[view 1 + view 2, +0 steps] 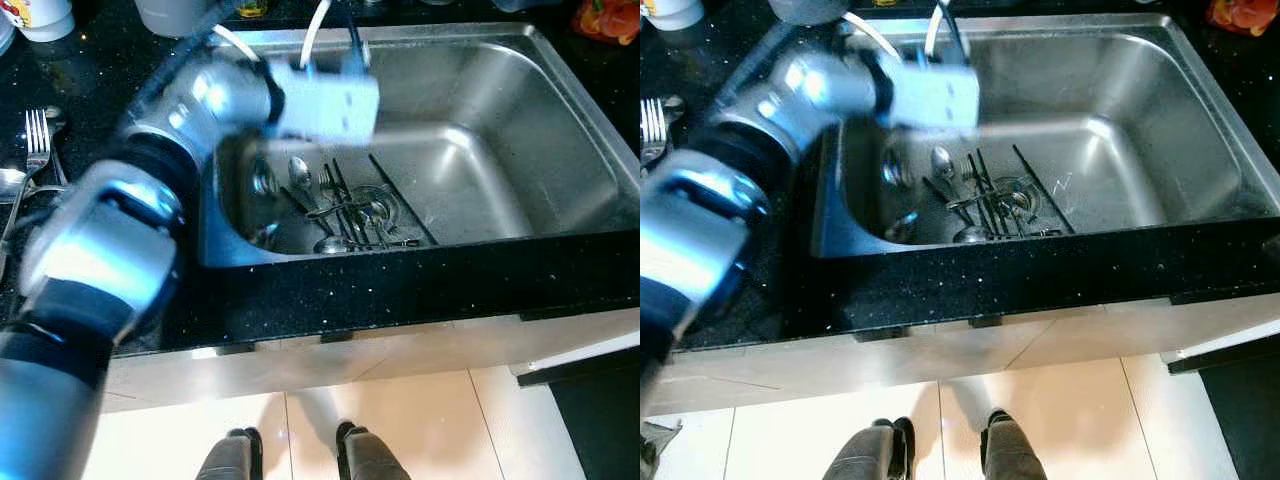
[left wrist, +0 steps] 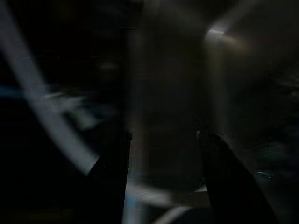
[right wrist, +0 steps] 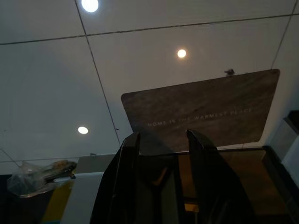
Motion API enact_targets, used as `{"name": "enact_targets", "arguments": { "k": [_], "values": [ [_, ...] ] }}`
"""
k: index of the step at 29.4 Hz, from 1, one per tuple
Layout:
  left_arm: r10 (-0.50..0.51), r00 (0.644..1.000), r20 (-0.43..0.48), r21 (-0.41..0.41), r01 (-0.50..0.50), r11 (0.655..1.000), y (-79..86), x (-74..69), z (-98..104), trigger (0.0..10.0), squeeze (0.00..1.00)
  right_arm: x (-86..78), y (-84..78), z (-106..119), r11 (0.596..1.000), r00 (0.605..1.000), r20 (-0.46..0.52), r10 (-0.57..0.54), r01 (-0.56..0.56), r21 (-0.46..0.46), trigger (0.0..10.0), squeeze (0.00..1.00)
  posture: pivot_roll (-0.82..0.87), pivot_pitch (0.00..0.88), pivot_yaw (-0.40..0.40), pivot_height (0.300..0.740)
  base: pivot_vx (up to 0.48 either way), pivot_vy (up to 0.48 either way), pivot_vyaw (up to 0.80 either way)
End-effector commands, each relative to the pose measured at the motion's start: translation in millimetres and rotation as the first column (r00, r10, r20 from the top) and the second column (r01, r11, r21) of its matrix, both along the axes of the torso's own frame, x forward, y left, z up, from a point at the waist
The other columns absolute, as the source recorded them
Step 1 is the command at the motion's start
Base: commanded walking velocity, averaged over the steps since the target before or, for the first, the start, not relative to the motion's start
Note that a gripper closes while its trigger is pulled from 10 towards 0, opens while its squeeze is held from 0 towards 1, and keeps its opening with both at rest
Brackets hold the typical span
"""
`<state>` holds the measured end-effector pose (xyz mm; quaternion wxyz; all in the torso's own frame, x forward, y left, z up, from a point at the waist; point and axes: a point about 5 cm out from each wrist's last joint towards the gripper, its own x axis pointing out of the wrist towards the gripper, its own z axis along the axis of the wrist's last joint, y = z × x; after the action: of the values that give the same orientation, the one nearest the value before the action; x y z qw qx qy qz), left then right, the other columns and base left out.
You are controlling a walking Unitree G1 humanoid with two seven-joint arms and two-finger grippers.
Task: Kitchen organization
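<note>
A steel sink (image 1: 560, 130) is set into a black counter (image 1: 420, 285). Several pieces of cutlery (image 1: 345, 205) lie around its drain: spoons (image 1: 300, 172), a fork and thin dark sticks. My left arm reaches over the sink's back left part, and its white wrist block (image 1: 325, 100) is blurred by motion. In the dark left wrist view the left gripper (image 2: 163, 140) is open, its two fingers apart with nothing made out between them. The right gripper (image 3: 161, 137) points down at the floor and is open and empty.
A fork (image 1: 37, 135) and other cutlery lie on the counter left of the sink. A white cup (image 1: 40, 15) stands at the back left and an orange object (image 1: 605, 20) at the back right. My feet (image 1: 290, 455) stand on pale floor tiles before the cabinet.
</note>
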<state>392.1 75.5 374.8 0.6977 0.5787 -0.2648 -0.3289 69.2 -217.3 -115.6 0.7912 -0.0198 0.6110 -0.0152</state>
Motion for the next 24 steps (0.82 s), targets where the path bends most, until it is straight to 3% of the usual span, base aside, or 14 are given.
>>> {"name": "enact_targets", "arguments": {
  "k": [1, 2, 3, 6, 7, 9, 12, 14, 16, 18, 19, 20, 22, 24],
  "values": [
    [-0.010, 0.999, 0.038, -0.086, 0.013, 0.996, 5.4, -3.5, 15.1, 10.0, 0.00, -10.8, 0.8, -2.1, 1.000, 0.999, -0.041, -0.008, 0.008, 0.004, 10.0, 0.00, -0.03, 0.262, 0.005, 0.740, 0.000, 0.000, 0.00],
    [-0.006, 0.999, 0.050, -0.175, 0.014, 0.984, 14.3, -5.1, 21.8, 10.0, 0.00, -7.3, 1.2, -1.7, 1.000, 0.999, -0.036, -0.003, 0.003, 0.005, 10.0, 0.00, -0.02, 0.253, -0.003, 0.740, 0.000, 0.000, 0.00],
    [-0.002, 0.999, 0.049, -0.209, 0.012, 0.978, 17.8, -5.2, 22.8, 10.0, 0.00, -5.6, 1.3, -1.5, 1.000, 0.999, -0.034, 0.000, 0.000, 0.006, 10.0, 0.00, -0.02, 0.251, -0.003, 0.740, 0.000, 0.000, 0.00],
    [0.023, 0.999, 0.037, -0.262, -0.012, 0.965, 25.7, -3.6, 21.6, 10.0, 0.00, -2.7, 1.7, -1.1, 1.000, 1.000, -0.030, 0.007, -0.007, 0.007, 10.0, 0.00, -0.01, 0.242, -0.009, 0.740, 0.000, 0.000, 0.00],
    [0.072, 0.997, 0.021, -0.320, -0.062, 0.945, 38.7, -1.0, 17.9, 10.0, 0.00, 0.9, 1.8, -0.6, 1.000, 1.000, -0.026, 0.015, -0.015, 0.006, 10.0, 0.00, -0.01, 0.234, -0.017, 0.740, 0.000, 0.000, 0.00],
    [0.087, 0.996, 0.017, -0.335, -0.077, 0.939, 43.0, -0.5, 16.7, 10.0, 0.00, 1.9, 1.8, -0.4, 1.000, 1.000, -0.025, 0.017, -0.017, 0.006, 10.0, 0.00, -0.01, 0.234, -0.017, 0.740, 0.000, 0.000, 0.00],
    [0.153, 0.988, -0.023, -0.426, -0.148, 0.893, 63.3, 0.2, 5.1, 10.0, 0.00, 9.1, 1.1, 0.9, 0.999, 0.999, -0.017, 0.032, -0.032, 0.002, 10.0, 0.00, 0.02, 0.212, -0.033, 0.740, 0.000, 0.000, 0.00],
    [0.232, 0.971, -0.064, -0.524, -0.230, 0.820, 82.6, -1.4, -3.8, 10.0, 0.00, 14.0, 0.0, 2.0, 0.999, 0.999, -0.013, 0.043, -0.043, -0.003, 10.0, 0.00, 0.04, 0.198, -0.040, 0.740, 0.000, 0.000, 0.00],
    [0.232, 0.971, -0.064, -0.524, -0.230, 0.820, 82.6, -1.4, -3.8, 10.0, 0.00, 14.0, 0.0, 2.0, 0.999, 0.999, -0.013, 0.043, -0.043, -0.003, 10.0, 0.00, 0.04, 0.198, -0.040, 0.740, 0.000, 0.000, 0.00],
    [0.309, 0.943, -0.124, -0.657, -0.312, 0.686, 105.1, -7.6, -13.4, 10.0, 0.00, 18.1, -1.1, 3.0, 0.999, 0.999, -0.011, 0.051, -0.051, -0.007, 10.0, 0.00, 0.06, 0.182, -0.050, 0.740, 0.000, 0.000, 0.00],
    [0.309, 0.943, -0.124, -0.657, -0.312, 0.686, 105.1, -7.6, -13.4, 10.0, 0.00, 18.1, -1.1, 3.0, 0.999, 0.999, -0.011, 0.051, -0.051, -0.007, 10.0, 0.00, 0.06, 0.182, -0.050, 0.740, 0.000, 0.000, 0.00],
    [0.338, 0.920, -0.198, -0.780, -0.357, 0.515, 118.3, -20.8, -23.1, 10.0, 0.00, 21.2, -1.2, 3.7, 0.998, 0.998, -0.010, 0.060, -0.060, -0.007, 10.0, 0.00, 0.07, 0.176, -0.052, 0.740, 0.000, 0.000, 0.00],
    [0.338, 0.920, -0.198, -0.780, -0.357, 0.515, 118.3, -20.8, -23.1, 10.0, 0.00, 21.2, -1.2, 3.7, 0.998, 0.998, -0.010, 0.060, -0.060, -0.007, 10.0, 0.00, 0.07, 0.176, -0.052, 0.740, 0.000, 0.000, 0.00],
    [0.349, 0.906, -0.237, -0.835, -0.374, 0.404, 123.3, -32.5, -30.4, 10.0, 0.00, 23.5, -1.0, 4.2, 0.998, 0.998, -0.007, 0.066, -0.066, -0.007, 10.0, 0.00, 0.08, 0.169, -0.057, 0.740, 0.000, 0.000, 0.00]
  ]
}}
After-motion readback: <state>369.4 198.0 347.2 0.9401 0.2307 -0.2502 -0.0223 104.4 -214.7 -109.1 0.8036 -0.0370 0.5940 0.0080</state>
